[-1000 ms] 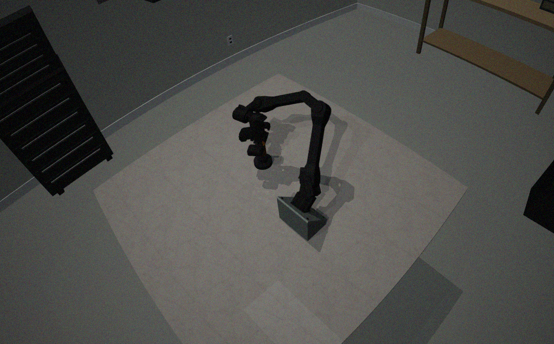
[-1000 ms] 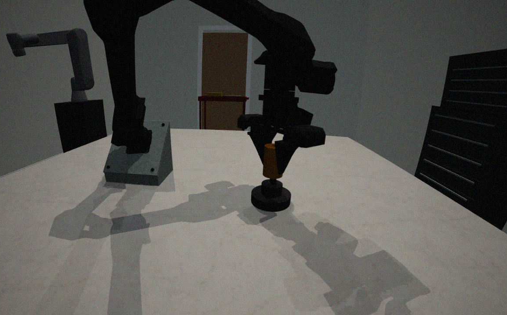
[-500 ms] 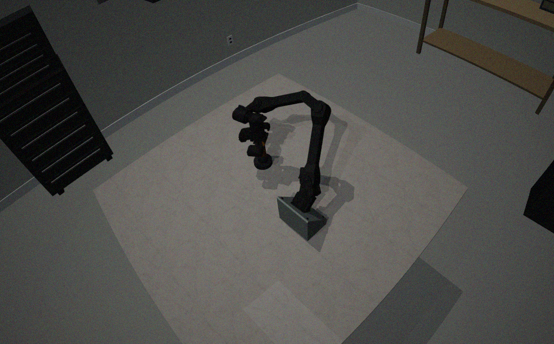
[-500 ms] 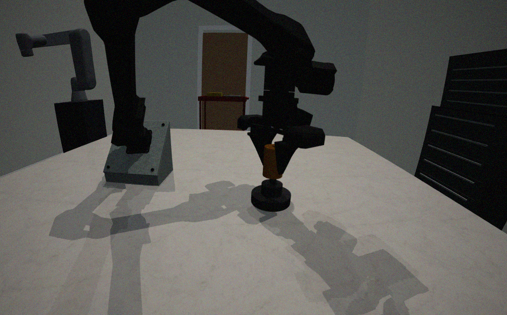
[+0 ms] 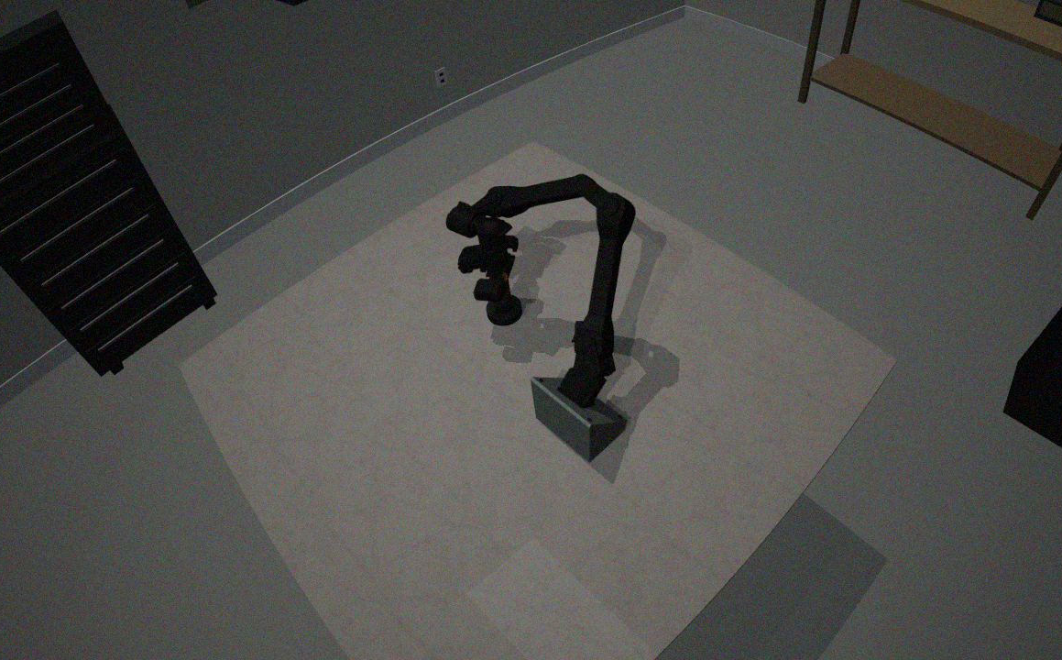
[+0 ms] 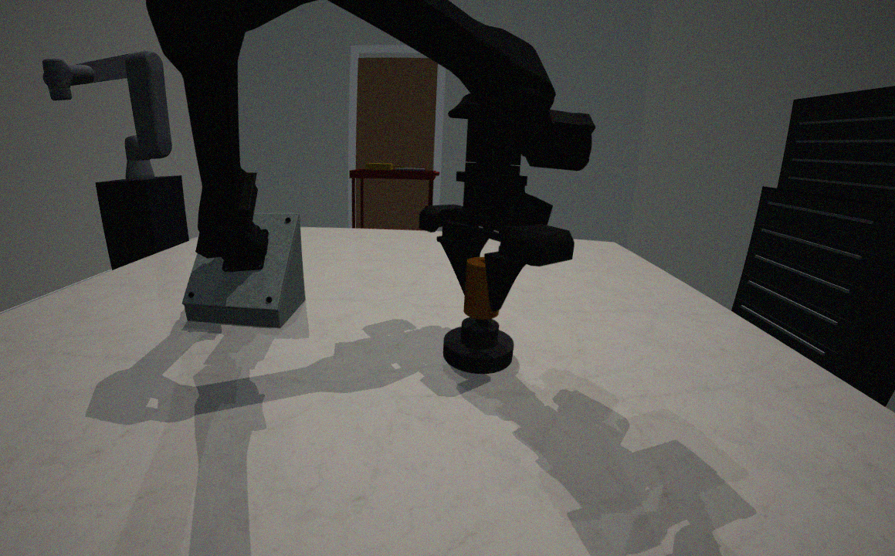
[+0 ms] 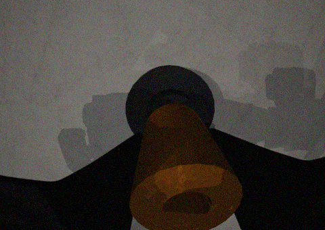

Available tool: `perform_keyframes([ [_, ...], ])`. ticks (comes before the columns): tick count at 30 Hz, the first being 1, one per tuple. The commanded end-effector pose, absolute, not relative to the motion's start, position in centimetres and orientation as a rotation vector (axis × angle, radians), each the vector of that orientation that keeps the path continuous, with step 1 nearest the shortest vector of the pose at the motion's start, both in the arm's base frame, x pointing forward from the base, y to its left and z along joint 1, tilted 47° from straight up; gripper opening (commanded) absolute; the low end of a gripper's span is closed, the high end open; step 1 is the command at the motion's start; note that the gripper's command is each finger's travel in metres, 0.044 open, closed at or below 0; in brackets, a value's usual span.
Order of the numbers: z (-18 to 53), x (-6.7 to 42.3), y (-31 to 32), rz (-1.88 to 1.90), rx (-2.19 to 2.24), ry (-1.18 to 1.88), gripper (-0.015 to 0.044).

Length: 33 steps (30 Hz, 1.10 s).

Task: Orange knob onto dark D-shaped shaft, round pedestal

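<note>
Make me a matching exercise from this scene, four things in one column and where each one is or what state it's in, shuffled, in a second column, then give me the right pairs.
Things:
1. orange knob
2. round pedestal
3. gripper
4. grey mounting block

Places or states:
A. stands on the table directly under the knob
B. carries the foot of the arm
C. held upright between the fingers, above the pedestal
D. shut on the knob, pointing down

Pairs: 1-C, 2-A, 3-D, 4-B

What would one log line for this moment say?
tool: shut on orange knob | knob: upright over shaft | not down on pedestal
</note>
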State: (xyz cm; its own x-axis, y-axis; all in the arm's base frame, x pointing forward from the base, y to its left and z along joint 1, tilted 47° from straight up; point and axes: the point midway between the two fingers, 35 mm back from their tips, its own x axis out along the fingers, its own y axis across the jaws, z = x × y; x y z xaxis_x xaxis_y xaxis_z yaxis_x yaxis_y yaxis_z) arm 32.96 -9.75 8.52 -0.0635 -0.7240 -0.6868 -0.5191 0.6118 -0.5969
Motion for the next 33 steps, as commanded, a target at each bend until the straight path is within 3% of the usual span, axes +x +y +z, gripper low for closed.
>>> perform_keyframes([
  [1,8.6,32.9,-9.8,-0.227,-1.030,1.725,0.0000],
  [33,7.5,32.9,-10.7,-0.256,-1.002,1.714,0.0000],
])
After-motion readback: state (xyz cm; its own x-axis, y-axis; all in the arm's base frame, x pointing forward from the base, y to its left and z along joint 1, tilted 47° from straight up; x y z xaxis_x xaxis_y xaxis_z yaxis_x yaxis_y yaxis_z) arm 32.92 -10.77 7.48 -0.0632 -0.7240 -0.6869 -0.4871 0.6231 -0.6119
